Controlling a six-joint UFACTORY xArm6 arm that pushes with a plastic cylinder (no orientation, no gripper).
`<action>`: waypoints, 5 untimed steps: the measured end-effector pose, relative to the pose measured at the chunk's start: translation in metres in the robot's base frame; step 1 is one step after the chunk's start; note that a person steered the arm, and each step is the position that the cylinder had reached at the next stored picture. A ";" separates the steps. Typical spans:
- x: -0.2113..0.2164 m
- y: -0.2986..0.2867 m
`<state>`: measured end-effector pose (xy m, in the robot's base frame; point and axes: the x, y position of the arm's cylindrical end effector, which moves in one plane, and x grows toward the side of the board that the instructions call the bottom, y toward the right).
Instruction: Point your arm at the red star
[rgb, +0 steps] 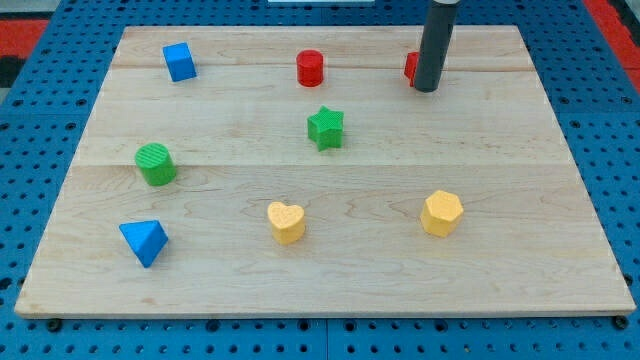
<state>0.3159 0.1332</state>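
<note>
A red block (411, 67) shows only as a sliver at the view's top right, mostly hidden behind my dark rod; its shape cannot be made out. My tip (427, 89) rests on the board right against that block, on its right and lower side. A red cylinder (310, 68) stands to the left of it, at the top centre.
On the wooden board (320, 290): a blue cube (180, 61) at top left, a green star (325, 128) at centre, a green cylinder (156, 164) at left, a blue triangular block (144, 241) at bottom left, a yellow heart (286, 222) and a yellow hexagon (441, 213) along the bottom.
</note>
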 end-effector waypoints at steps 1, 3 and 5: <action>0.000 0.000; 0.001 0.001; -0.024 -0.081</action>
